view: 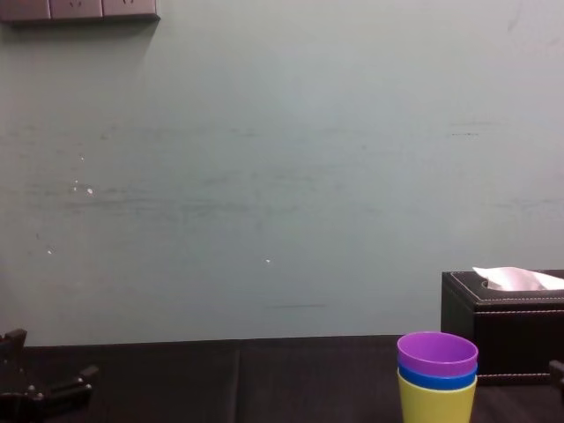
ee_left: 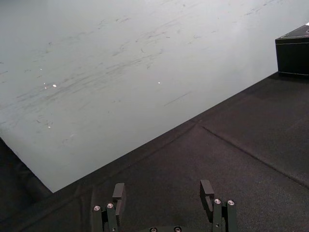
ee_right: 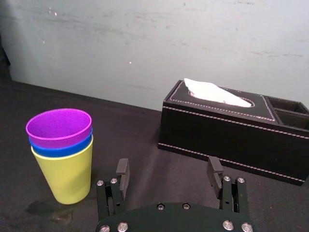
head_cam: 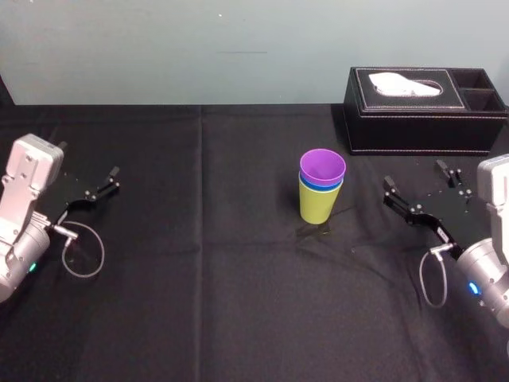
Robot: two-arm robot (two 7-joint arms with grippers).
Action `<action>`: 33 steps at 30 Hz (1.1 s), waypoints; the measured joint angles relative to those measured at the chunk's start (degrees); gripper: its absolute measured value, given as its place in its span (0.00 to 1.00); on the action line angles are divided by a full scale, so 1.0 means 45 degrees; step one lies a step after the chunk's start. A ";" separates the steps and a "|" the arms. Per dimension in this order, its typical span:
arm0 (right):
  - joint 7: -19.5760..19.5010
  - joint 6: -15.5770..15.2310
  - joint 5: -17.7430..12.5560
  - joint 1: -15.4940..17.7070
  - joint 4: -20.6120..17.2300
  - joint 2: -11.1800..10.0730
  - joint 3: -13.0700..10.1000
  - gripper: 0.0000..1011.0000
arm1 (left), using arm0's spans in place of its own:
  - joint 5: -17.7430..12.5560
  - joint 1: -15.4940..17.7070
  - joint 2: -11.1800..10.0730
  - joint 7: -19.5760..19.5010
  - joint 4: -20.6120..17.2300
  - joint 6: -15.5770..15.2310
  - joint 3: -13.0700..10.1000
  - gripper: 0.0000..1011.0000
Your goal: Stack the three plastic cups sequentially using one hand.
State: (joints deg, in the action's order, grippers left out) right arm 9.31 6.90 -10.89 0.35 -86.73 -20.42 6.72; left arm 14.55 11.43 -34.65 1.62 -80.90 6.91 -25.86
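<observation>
The stacked cups [head_cam: 321, 191] are being shown upright, left of the nearer right gripper [ee_right: 168, 164]; it and the left gripper [ee_left: 162, 186] are being held open, empty.

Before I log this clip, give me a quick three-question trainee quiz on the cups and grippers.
1. True or false: the purple cup is nested uppermost of the three.
2. Which cup touches the table? A blue, B yellow-green, C purple.
3. Fill in: the left gripper and right gripper, one on each side of the cups, are both ___ and empty.
Key: 1 true. 2 B, the yellow-green cup. 3 open.
</observation>
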 joint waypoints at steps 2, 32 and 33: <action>-0.0001 0.0004 0.0228 -0.0074 0.0200 0.0105 0.0052 0.99 | 0.0000 0.0000 0.0000 0.0000 0.0000 0.0000 0.0000 1.00; 0.0062 -0.0017 0.0330 -0.0103 0.0265 0.0133 0.0085 0.99 | 0.0000 0.0000 0.0000 0.0000 0.0000 0.0000 0.0000 1.00; 0.0062 -0.0017 0.0329 -0.0103 0.0265 0.0132 0.0085 0.99 | 0.0000 0.0000 0.0000 0.0000 0.0000 0.0000 0.0000 1.00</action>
State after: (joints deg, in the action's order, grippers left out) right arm 9.59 6.82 -9.41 -0.11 -85.54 -19.82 7.11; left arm 14.55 11.43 -34.64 1.62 -80.90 6.91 -25.86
